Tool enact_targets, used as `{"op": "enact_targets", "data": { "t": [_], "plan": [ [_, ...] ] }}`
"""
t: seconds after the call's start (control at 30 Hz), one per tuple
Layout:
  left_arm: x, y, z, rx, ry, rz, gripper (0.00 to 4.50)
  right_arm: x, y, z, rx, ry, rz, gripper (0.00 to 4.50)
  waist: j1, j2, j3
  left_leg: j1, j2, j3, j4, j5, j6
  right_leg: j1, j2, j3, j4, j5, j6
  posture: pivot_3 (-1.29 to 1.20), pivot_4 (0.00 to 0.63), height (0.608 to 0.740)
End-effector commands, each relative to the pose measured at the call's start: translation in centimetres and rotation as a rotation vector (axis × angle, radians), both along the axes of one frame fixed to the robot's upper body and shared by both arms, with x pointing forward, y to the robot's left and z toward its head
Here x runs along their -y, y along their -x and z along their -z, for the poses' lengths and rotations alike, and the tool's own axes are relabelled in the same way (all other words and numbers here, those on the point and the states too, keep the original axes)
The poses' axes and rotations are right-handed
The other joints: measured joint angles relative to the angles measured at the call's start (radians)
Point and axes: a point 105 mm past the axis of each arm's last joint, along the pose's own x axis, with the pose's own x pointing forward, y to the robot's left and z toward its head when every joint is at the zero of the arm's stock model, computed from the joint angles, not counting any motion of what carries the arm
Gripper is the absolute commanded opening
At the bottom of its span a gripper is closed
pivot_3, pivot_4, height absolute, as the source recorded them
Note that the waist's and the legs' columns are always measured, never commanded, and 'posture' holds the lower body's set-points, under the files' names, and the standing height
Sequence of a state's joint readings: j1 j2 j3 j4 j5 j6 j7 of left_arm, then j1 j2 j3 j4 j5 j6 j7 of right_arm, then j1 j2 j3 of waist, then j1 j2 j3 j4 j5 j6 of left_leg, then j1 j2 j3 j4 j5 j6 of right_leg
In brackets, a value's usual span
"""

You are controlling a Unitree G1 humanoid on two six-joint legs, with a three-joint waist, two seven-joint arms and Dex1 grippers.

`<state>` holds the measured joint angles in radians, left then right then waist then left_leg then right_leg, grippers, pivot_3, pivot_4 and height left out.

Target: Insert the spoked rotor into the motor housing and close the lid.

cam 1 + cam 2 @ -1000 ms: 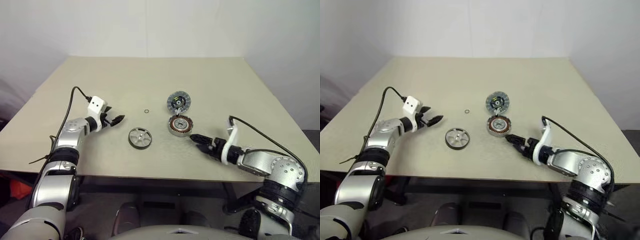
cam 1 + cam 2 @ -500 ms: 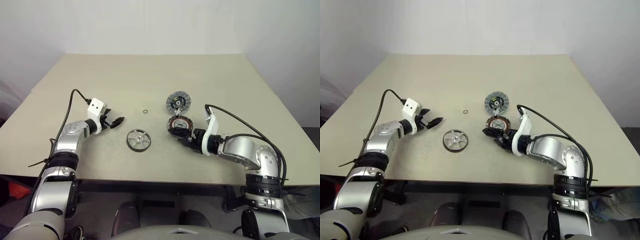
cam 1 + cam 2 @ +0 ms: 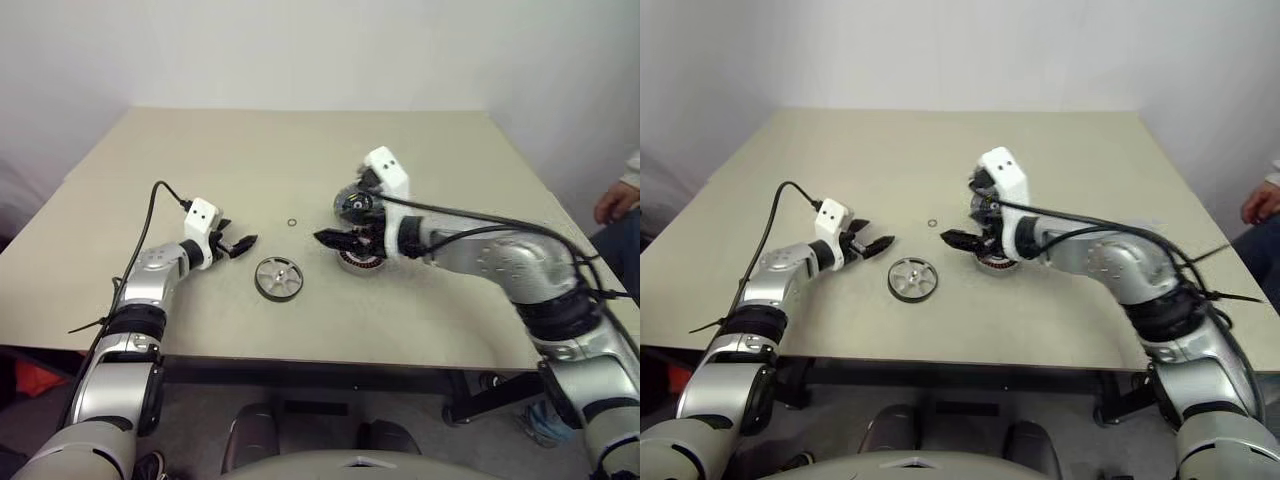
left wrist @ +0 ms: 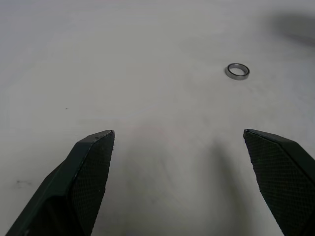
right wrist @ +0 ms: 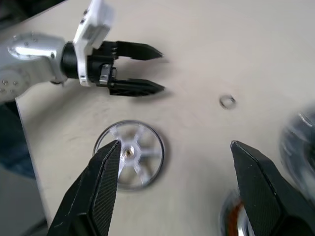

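Left eye view: the worktop [image 3: 420,300] carries every part, grouped around its middle and somewhat toward the near edge. Largest to smallest, the arrangement and the handling advice run as follows.

1. The right pincer [image 3: 335,240] hangs above the worktop's middle, over the motor housing [image 3: 357,262], pointing toward the left edge. Its fingers are spread and grasp nothing. In the right wrist view the spoked rotor [image 5: 129,155] lies just ahead of the fingertips.

2. The left pincer [image 3: 238,246] hovers low toward the left edge, near the rotor but apart from it, fingers fully spread and empty. Judged from this layout, either pincer could take the rotor; the two should not close on it together.

3. The motor housing sits right of centre, copper windings up, partly hidden under the right pincer. The lid [image 3: 352,204] lies just behind it, toward the far edge, dark face up.

4. The spoked rotor [image 3: 279,277] lies flat between the two pincers, nearer the near edge, not yet inserted.

5. A small ring [image 3: 291,223] lies alone behind the rotor. Leave it untouched.

Step in hand, as judged: picking up the rotor. Recommended practice:
- Lower the fingers astride the thick rim, not into the spoke openings.
- Close squarely so the flat wheel does not tip or skid.
- Lift clear before travelling toward the housing.
- Keep the rotor level and centre its hub over the housing's bearing.
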<state>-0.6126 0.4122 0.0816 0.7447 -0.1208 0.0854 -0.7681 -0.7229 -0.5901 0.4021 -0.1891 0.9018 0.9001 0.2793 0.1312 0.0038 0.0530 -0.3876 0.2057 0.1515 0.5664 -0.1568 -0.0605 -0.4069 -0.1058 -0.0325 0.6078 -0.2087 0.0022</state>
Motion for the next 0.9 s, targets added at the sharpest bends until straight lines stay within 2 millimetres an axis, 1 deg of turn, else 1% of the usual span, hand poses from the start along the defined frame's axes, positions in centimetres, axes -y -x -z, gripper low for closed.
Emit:
{"op": "enact_targets", "data": {
  "t": [0.03,0.07,0.17,0.23,0.3,0.43,0.53,0.6,0.73,0.9],
  "plan": [
    [0.0,-0.7,-1.7,0.053,0.000,0.000,4.45,-3.5,-0.7,-0.3,0.124,0.010,-0.106,4.04,-0.004,0.000,0.000,0.000,0.000,0.000,0.000,0.000,0.001,0.000,0.000,0.000,0.000,0.000,-0.001,0.00,0.000,0.740],
    [0.0,-0.7,-1.7,0.054,-0.001,-0.001,4.45,-4.6,-0.7,0.0,0.134,0.012,-0.135,4.04,-0.004,0.000,0.000,0.000,0.000,0.000,0.000,-0.001,0.001,0.000,0.000,0.000,0.001,0.000,-0.002,0.00,0.000,0.740],
    [-0.1,-0.7,-1.6,0.055,-0.001,-0.004,4.45,-6.7,-0.9,0.5,0.148,0.008,-0.177,4.04,-0.006,-0.001,0.000,0.000,0.000,0.000,0.001,-0.001,0.002,0.000,0.000,0.000,0.001,0.000,-0.002,0.00,0.000,0.740],
    [-0.2,-0.5,-1.5,0.056,0.000,-0.008,4.45,-8.0,-1.8,0.7,0.146,0.000,-0.176,4.04,-0.007,-0.001,0.000,0.000,0.000,0.000,0.002,-0.002,0.003,0.000,0.000,0.000,0.001,0.001,-0.003,0.00,0.000,0.740],
    [-0.3,-0.3,-1.4,0.055,0.001,-0.010,4.45,-8.6,-2.9,0.9,0.144,-0.001,-0.156,4.04,-0.010,-0.001,0.000,0.000,0.001,0.000,0.003,-0.002,0.003,0.000,0.000,0.000,0.002,0.001,-0.004,0.00,0.000,0.740],
    [-0.3,0.0,-1.0,0.050,0.005,-0.013,4.45,-9.0,-5.3,1.2,0.122,-0.010,-0.094,4.04,-0.010,-0.001,0.000,0.001,0.001,0.000,0.005,-0.002,0.003,0.000,0.000,0.000,0.003,0.002,-0.005,0.00,0.000,0.740],
    [-0.2,0.2,-0.9,0.049,0.011,-0.018,4.45,-8.7,-6.9,1.7,0.095,-0.014,-0.032,4.04,-0.011,-0.001,0.000,0.002,0.001,0.000,0.005,-0.002,0.003,0.001,0.000,0.000,0.004,0.002,-0.005,0.00,0.000,0.740],
    [-0.2,0.2,-0.9,0.048,0.012,-0.019,4.45,-8.6,-7.6,1.9,0.087,-0.015,-0.009,4.04,-0.012,-0.001,0.000,0.002,0.001,0.000,0.005,-0.002,0.003,0.001,0.000,0.000,0.005,0.002,-0.005,0.00,0.000,0.740],
    [0.1,0.4,-0.7,0.046,0.014,-0.016,4.45,-7.6,-9.6,2.0,0.103,0.008,0.086,4.04,-0.023,-0.001,0.001,0.002,0.001,0.000,0.005,-0.002,0.003,0.000,0.000,0.000,0.007,0.001,-0.007,0.00,0.000,0.740],
    [0.4,0.3,-0.8,0.049,0.018,-0.014,4.45,-7.2,-10.2,3.1,0.104,0.030,0.127,4.04,-0.037,-0.001,0.001,0.002,0.002,0.000,0.005,-0.002,0.003,0.000,0.001,0.000,0.007,0.001,-0.007,0.00,0.000,0.740]
  ]
}}
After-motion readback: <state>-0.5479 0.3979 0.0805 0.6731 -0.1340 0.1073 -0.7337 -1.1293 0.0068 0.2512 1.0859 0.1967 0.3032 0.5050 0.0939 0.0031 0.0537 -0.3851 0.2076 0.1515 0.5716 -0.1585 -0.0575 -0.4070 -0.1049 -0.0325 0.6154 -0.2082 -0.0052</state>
